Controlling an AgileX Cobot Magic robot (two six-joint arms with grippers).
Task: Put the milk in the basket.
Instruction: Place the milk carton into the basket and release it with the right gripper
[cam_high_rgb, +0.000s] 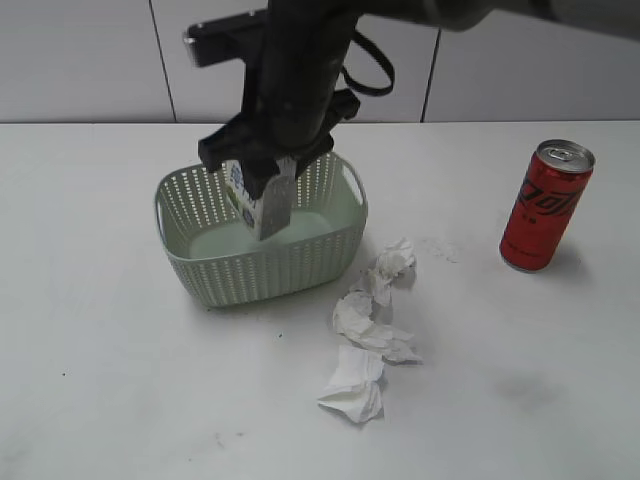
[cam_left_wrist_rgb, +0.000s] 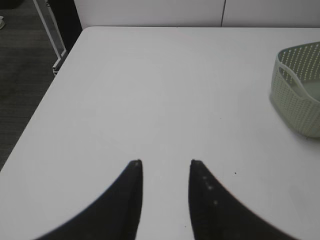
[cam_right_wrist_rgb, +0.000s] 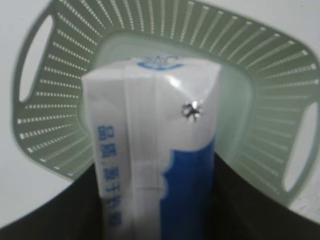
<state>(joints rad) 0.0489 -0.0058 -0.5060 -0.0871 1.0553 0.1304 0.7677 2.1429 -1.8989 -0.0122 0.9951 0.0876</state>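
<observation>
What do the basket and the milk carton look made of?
Basket: looks like moulded plastic, matte pale green, with regular perforated walls and cut-out handles. Milk carton: probably coated paperboard, slightly glossy, with folded seams and a foil straw spot.

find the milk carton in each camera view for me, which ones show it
Exterior view: the milk carton hangs left of centre, held by the right tool inside the basket.
Left wrist view: not in it; only the basket's end shows at the right edge.
Right wrist view: the carton fills the centre, with the basket behind it.
Shared landmark: the pale green basket, in all three views.
</observation>
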